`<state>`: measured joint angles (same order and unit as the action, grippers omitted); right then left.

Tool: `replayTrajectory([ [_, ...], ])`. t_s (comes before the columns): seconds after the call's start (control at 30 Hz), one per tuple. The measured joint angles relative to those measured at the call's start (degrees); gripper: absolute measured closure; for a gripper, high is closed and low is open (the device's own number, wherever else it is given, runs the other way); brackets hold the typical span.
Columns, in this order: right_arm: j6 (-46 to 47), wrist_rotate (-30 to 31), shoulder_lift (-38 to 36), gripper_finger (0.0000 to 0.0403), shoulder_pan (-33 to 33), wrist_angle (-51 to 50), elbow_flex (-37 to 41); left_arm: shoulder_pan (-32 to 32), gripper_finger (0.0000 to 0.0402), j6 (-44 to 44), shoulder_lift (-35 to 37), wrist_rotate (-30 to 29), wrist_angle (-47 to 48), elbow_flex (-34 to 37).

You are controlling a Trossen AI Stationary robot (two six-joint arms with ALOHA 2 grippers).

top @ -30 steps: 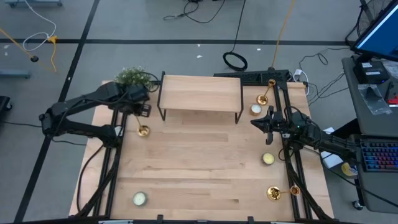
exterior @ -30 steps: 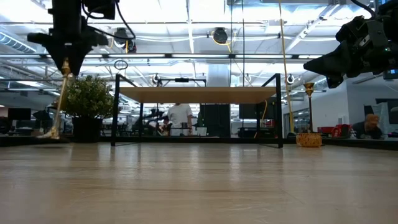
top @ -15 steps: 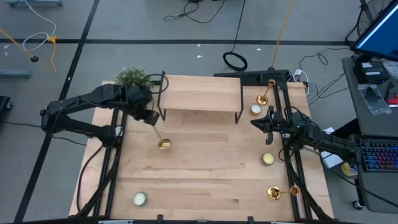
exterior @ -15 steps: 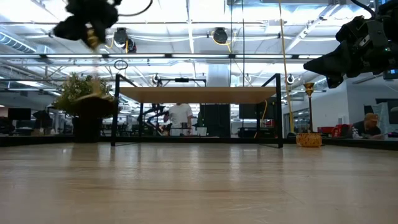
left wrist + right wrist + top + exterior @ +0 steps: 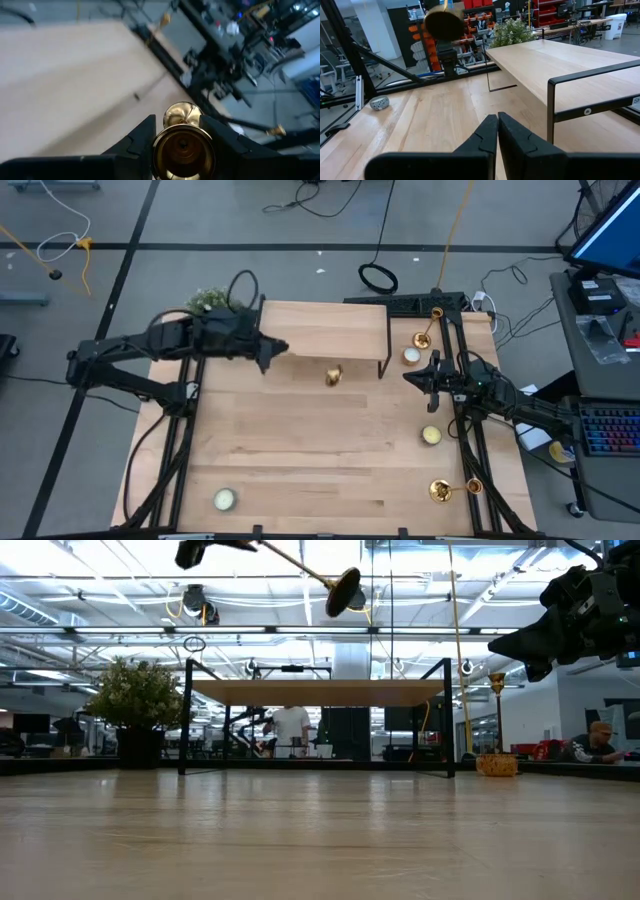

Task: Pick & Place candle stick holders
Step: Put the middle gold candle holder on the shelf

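Note:
My left gripper (image 5: 281,350) is shut on a gold candle stick holder (image 5: 331,375), held high above the table and tipped almost level, its round base (image 5: 345,592) pointing right in front of the shelf. In the left wrist view its top cup (image 5: 183,150) sits between my fingers (image 5: 136,144). A second holder (image 5: 424,336) stands at the back right, also seen in the low view (image 5: 497,726). A third (image 5: 443,491) stands upright at the front right. My right gripper (image 5: 410,377) hovers shut and holding nothing at the right side (image 5: 497,121).
A low wooden shelf on a black frame (image 5: 322,328) stands at the back middle, with a green plant (image 5: 208,301) to its left. Short round candles sit at the back right (image 5: 411,356), right (image 5: 431,435) and front left (image 5: 224,499). People show in the room beyond (image 5: 291,726).
My left arm lifted the candle stick holder off the table's left side, swung it right and tipped it from upright to nearly level. The right arm has not moved.

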<state>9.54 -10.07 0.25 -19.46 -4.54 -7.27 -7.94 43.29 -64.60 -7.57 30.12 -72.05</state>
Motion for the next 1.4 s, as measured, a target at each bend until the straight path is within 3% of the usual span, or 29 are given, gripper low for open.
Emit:
replayTrajectory([
  [0.23,0.00,-0.02,0.00,0.0397,0.00,0.00,0.02,-0.56,0.0267,-8.32,-6.38,-9.94,9.62,-14.63],
  [0.47,0.00,-0.14,0.02,0.0397,0.00,0.00,0.01,-3.67,0.0267,-12.78,-17.32,-19.02,30.22,-33.78],
  [0.8,0.00,-0.17,0.02,0.0397,0.00,0.00,0.02,-12.44,0.0266,-14.97,-31.93,-20.74,46.73,-54.37],
  [0.97,0.00,-0.20,0.02,0.0397,0.02,0.00,0.00,-17.50,0.0266,-15.13,-36.59,-19.06,52.34,-59.16],
  [1.17,0.00,-0.18,0.02,0.0397,0.01,0.00,0.01,-23.14,0.0266,-16.43,-39.12,-13.89,54.96,-59.54],
  [1.4,0.00,-0.13,0.02,0.0397,0.00,-0.02,0.00,-26.07,0.0266,-17.66,-41.30,-11.83,57.12,-59.54],
])
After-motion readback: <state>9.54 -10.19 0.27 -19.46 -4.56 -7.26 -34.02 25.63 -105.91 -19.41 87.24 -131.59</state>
